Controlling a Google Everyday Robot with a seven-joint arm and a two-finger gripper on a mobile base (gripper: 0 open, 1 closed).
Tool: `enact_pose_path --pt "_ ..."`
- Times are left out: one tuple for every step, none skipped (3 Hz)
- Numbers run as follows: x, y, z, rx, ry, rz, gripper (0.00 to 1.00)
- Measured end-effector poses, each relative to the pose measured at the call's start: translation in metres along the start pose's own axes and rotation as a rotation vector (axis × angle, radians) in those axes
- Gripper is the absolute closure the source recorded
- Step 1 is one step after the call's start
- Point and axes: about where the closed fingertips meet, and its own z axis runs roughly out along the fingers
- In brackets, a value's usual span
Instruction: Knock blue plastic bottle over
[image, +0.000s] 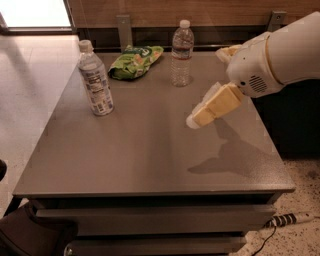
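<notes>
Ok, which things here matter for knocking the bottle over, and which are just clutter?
Job: blue plastic bottle, upright near the left edge of the table; end effector, over the table's right side, apart from it.
Lying about: clear water bottle; green snack bag; power strip on the floor.

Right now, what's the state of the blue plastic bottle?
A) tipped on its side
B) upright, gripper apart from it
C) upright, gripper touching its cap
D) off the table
B: the blue plastic bottle stands upright on the table, while the gripper hovers over the table's far side from it, nearer the clear water bottle, touching neither.
</notes>
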Motion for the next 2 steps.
enact_pose_path --pt "-0.029 -0.002 0.024 0.031 -0.203 0.031 0.00" --pt "-0.054 -0.010 0.023 0.081 -0.273 0.030 0.00"
